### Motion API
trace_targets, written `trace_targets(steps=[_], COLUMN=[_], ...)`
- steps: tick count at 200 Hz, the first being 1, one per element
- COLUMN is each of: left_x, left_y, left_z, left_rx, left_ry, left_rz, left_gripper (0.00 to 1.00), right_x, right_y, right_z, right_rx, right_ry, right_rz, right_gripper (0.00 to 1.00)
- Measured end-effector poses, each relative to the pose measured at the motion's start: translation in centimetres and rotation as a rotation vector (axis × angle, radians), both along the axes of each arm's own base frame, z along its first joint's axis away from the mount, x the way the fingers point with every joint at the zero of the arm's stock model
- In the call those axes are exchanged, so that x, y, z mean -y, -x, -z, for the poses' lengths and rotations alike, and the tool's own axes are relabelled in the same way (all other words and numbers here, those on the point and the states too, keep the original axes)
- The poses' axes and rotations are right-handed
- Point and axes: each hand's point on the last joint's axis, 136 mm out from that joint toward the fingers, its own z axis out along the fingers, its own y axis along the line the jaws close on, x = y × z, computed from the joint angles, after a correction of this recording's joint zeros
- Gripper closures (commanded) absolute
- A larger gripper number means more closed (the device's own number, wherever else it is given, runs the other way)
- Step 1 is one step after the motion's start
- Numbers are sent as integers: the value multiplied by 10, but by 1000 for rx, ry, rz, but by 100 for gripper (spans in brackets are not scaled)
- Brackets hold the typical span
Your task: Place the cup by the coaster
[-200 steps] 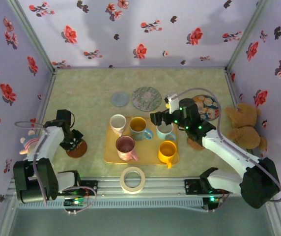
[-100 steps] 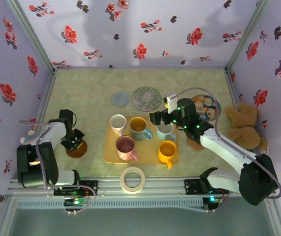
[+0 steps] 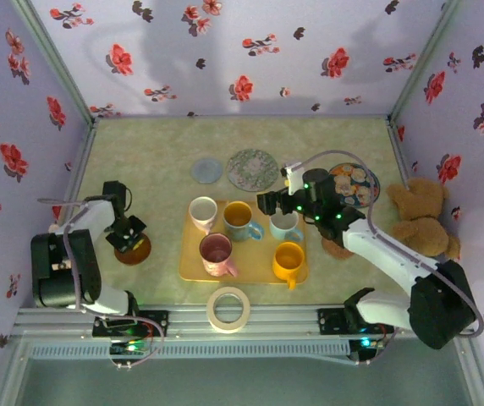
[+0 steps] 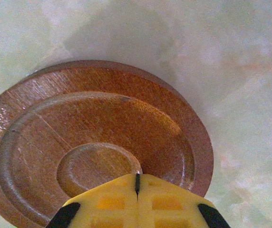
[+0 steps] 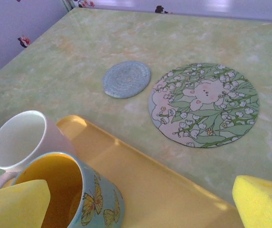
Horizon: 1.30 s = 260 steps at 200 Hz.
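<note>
Left hand (image 3: pixel 129 234): clenched with nothing between its tips, poised at the wooden coaster (image 3: pixel 132 252) on the left part of the surface (image 3: pixel 149 152). Whether it touches the coaster cannot be told.
Left wrist view: the yellow fingertips (image 4: pixel 107 202) meet along a thin seam over the coaster's central dish. Turned rings and wood grain are plain here, whereas overhead the coaster reads as a dark brown disc.
Right hand (image 3: pixel 266 204): released, spread wide and holding nothing, above the far side of the yellow tray (image 3: pixel 189 264).
Right wrist view: one yellow pad (image 5: pixel 13 203) overlaps the butterfly mug (image 5: pixel 86 202) at lower left, the other sits at lower right. The butterfly print is legible here, while overhead the mug shows its yellow inside.
Cups: five, all upright on the tray and well apart from the wooden coaster. They are the white cup (image 3: pixel 202 211), butterfly mug, pale blue cup (image 3: pixel 286 226), pink cup (image 3: pixel 217 252) and orange cup (image 3: pixel 288 258).
Beyond the tray: grey-blue coaster (image 5: pixel 126 79) just beside the floral mat (image 5: pixel 203 104).
Overhead extras: tape roll (image 3: pixel 228 308) at the near edge, teddy bear (image 3: pixel 420 218) at right.
</note>
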Motion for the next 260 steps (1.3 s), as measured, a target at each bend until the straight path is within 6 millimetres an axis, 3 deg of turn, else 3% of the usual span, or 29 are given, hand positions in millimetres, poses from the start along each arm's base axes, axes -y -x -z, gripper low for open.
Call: trace_targets(steps=[40,107,190,260], left_x=[5,16,35,54], left_y=[-24,-81,-134,-196], left_z=[-1,-2,-4,-7], left_rx=[29,124,171,221], left_ry=[33,98,88,63], left_rz=[49,149,275,383], left_gripper=[100,100,100,100], right_x=[-4,-23,-39,-42], right_y=[-5,-20,-32,-34], right_z=[4,-11,-20,-19], right_rx=[-16,-14,-32,-40], right_ry=[-2,-32,-69,-70], right_rz=[5,-40,-66,-74], right_gripper=[0,0,0,0])
